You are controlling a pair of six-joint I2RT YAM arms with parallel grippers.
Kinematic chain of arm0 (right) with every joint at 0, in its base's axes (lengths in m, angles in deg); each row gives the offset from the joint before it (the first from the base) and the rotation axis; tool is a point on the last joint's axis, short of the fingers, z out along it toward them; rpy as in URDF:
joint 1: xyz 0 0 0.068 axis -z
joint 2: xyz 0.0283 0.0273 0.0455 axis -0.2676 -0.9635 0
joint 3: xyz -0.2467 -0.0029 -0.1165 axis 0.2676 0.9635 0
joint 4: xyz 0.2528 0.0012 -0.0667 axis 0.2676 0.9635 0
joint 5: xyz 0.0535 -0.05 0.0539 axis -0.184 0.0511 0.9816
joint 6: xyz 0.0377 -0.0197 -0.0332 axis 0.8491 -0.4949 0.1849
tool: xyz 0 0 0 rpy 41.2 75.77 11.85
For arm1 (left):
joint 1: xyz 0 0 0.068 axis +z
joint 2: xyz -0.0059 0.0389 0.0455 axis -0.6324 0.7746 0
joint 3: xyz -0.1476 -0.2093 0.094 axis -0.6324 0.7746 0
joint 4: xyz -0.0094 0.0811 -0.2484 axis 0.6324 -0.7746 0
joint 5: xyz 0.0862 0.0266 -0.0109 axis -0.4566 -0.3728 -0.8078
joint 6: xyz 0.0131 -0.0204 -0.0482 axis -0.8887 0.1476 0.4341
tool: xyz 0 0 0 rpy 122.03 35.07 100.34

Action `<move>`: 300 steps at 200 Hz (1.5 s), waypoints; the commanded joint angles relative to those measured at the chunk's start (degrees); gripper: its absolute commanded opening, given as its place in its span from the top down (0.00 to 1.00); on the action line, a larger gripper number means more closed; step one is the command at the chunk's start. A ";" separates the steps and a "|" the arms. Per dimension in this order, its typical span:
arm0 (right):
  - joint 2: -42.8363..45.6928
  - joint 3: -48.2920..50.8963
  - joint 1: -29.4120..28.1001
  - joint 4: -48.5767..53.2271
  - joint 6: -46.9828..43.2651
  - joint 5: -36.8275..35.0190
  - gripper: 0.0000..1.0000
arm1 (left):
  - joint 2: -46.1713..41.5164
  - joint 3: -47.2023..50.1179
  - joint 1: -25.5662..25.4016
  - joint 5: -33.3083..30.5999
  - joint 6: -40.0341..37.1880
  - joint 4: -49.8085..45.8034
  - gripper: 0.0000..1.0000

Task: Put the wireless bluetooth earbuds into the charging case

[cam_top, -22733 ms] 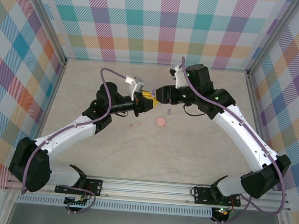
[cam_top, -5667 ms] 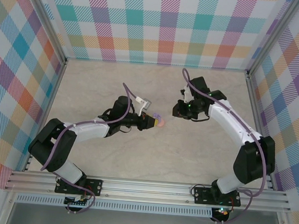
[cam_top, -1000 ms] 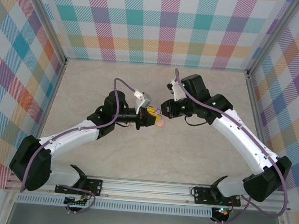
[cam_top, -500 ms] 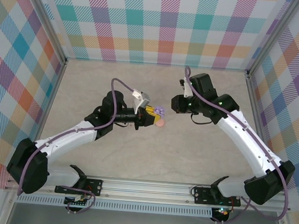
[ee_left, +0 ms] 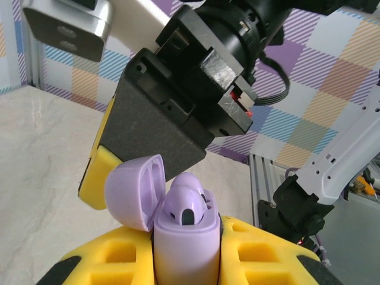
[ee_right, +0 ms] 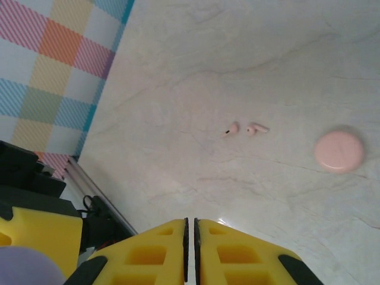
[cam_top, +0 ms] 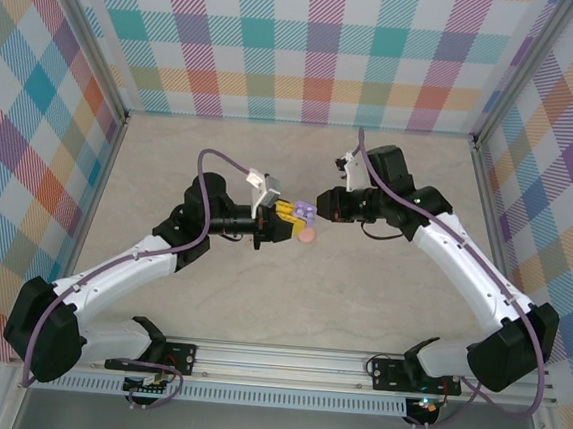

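Purple earbud (ee_left: 185, 205) sits in open case (ee_left: 187, 261) | left gripper (cam_top: 291, 215) clamps case | right gripper (ee_right: 191, 237) is back beside it, closed, empty | we judge pink earbuds (ee_right: 257, 127) still await.

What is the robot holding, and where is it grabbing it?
The left end effector pinches the open purple charging case by its lower body. The right end effector is shut on nothing.

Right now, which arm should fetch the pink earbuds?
Right. The right gripper is shut and empty, facing the pink earbuds; the left gripper is clamped on the open purple case.
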 commanded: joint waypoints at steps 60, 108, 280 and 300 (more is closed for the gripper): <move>4.96 3.68 1.78 -11.86 3.47 14.54 0.87 | 1.58 0.37 -0.89 0.92 1.93 3.47 0.89; 6.10 3.79 2.12 -11.00 2.76 14.60 0.87 | 3.70 0.28 -0.83 -1.52 3.08 3.06 0.89; 6.07 4.71 2.13 3.78 -2.59 -14.37 0.80 | 38.02 -30.61 17.27 -10.86 16.94 -32.54 0.90; 6.00 5.00 2.11 3.82 -2.93 -14.52 0.80 | 44.14 -37.14 17.91 -10.45 16.16 -38.13 0.90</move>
